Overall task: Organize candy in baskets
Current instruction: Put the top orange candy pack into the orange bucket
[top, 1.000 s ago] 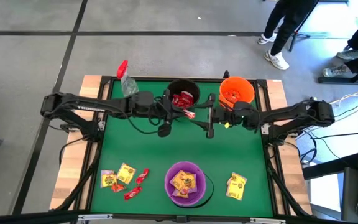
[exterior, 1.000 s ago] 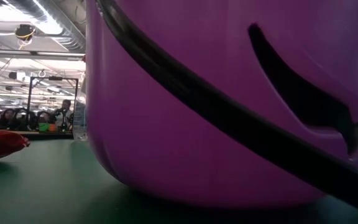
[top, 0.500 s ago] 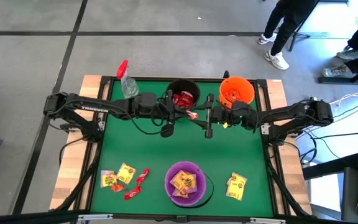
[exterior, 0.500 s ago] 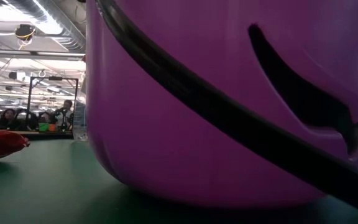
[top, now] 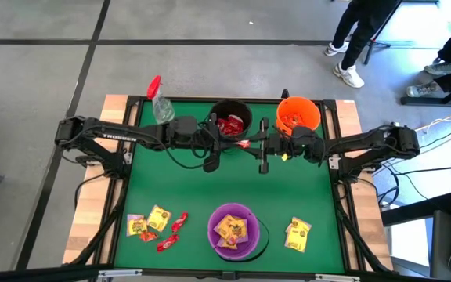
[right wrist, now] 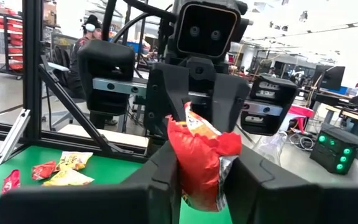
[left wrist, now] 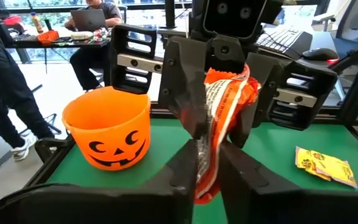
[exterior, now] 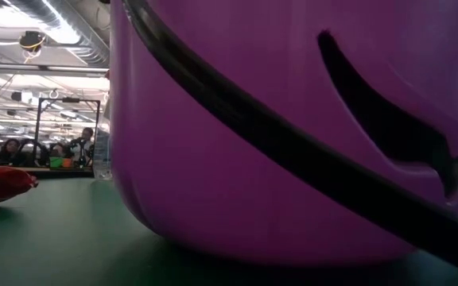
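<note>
Left gripper [left wrist: 204,165] pinched on one end of a red packet [right wrist: 201,155], right gripper [right wrist: 204,180] closed round the other end. Both met nose to nose above the far middle of the green table [top: 288,188], packet hanging in the air between them. Looks like a hand-over from one arm to the other, not yet finished.

Directly beside the meeting point, black bucket [top: 229,103] on the far left with red packets [top: 231,125] inside, orange bucket [left wrist: 107,130] on the far right with orange-red packets [top: 292,120] inside. Near the front edge, in the middle, purple bucket [exterior: 253,119] holding yellow packets [top: 231,229].

Sorting judged to be well under way but not complete. Left to do: the shared packet, plus the loose candy near the front. At the near left, a small cluster: a yellow packet [top: 158,217], an orange-yellow one [top: 137,226] and three red or orange-red ones [top: 180,222] [top: 165,244]. At the near right of the purple bucket, two more yellow packets [top: 297,233]. Seven pieces on the table in all, as far as can be counted.

At the far left corner, a clear spray bottle [top: 160,102], no part of the job.
</note>
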`<state>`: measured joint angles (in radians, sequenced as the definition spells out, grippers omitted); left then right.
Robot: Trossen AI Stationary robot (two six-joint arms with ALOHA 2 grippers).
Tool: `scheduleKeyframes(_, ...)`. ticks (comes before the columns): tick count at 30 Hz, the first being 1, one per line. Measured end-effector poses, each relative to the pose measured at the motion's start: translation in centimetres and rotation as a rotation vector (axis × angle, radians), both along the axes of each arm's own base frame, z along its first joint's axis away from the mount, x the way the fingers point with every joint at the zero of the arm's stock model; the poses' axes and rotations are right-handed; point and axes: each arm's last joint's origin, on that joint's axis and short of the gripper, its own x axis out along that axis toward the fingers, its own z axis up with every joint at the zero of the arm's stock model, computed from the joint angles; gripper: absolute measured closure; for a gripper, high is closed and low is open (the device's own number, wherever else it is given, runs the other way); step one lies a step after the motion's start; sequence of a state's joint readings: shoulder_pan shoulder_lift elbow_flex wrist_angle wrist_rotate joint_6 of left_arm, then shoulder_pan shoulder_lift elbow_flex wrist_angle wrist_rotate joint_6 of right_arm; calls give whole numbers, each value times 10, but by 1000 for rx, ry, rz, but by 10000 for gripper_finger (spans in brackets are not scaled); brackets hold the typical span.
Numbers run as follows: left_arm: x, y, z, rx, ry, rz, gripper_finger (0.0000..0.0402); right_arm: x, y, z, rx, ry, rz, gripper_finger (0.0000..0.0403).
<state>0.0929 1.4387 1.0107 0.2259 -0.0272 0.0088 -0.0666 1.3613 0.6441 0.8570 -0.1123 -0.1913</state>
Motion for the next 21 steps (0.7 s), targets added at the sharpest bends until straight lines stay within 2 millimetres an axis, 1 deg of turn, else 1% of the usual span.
scheduleKeyframes(6, -2, 1, 1, 49, 12, 9, 280, 0, 0, 0, 2, 1, 5, 314)
scheduleKeyframes(8, -6, 0, 5, 60, 17, 14, 261, 0, 0, 0, 2, 0, 3, 315)
scheduleKeyframes(10, -15, 0, 12, 76, 24, 36, 248, 0, 0, 0, 4, 0, -15, 315)
scheduleKeyframes(14, -38, 0, 28, 103, 52, 99, 239, -5, -2, 4, -14, 16, -105, 315)
scheduleKeyframes(17, -58, -2, 38, 106, 84, 120, 239, -13, -6, 10, -40, 47, -240, 315)
scheduleKeyframes(21, -79, -6, 43, 69, 137, 119, 240, -32, -11, 19, -60, 122, -458, 315)
